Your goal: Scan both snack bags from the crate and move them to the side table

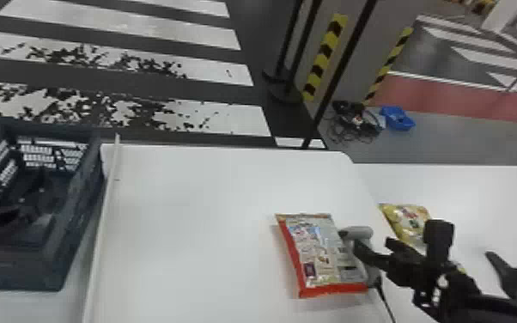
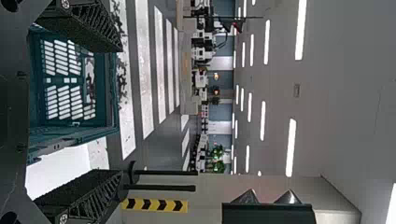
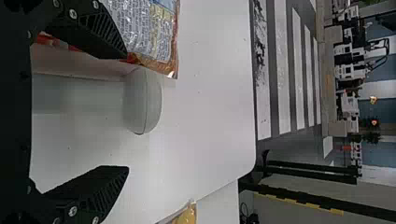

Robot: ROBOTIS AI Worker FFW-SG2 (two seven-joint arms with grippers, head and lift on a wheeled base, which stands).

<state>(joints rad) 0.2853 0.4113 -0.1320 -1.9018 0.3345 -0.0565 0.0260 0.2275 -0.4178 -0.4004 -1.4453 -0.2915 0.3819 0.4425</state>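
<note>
On the desk [image 1: 184, 214], had the red-and-silver snack bag [image 1: 315, 253] just beside the grey handheld scanner [image 1: 360, 233]. Held the right gripper [image 1: 421, 251] near both, fingers wide apart with the scanner between, one of them close to the bag; could not tell if touching. Had the yellow snack bag [image 1: 405, 219] on the side table [image 1: 485, 184]. At the dark slatted crate [image 1: 75, 214], held the left gripper [image 1: 2, 219], fingers likewise apart but empty.
</note>
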